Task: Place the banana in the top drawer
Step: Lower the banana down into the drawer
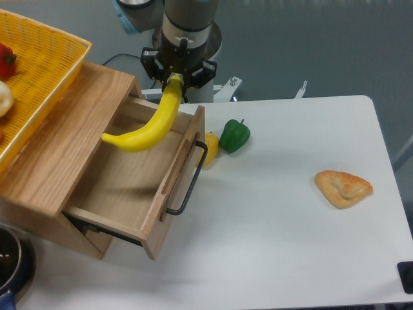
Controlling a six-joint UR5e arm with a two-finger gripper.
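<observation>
Hanging above the rear edge of the open top drawer [132, 187], the tool [175, 81] grips the banana [150, 126] by its stem end; the fruit slants down and leftward over the bare drawer floor, untouched by its walls. Right of the tool, a green pepper [234, 136] and yellow fruit [211, 148] sit beside the drawer front on the worktop [277, 226]; a pastry [343, 188] lies well apart. No writing is legible.

Light oak top drawer [122, 187] with visible grain, matt black metal handle [189, 181], smooth glossy banana [150, 126], woven yellow plastic basket [45, 64], smooth white table [290, 252]
</observation>
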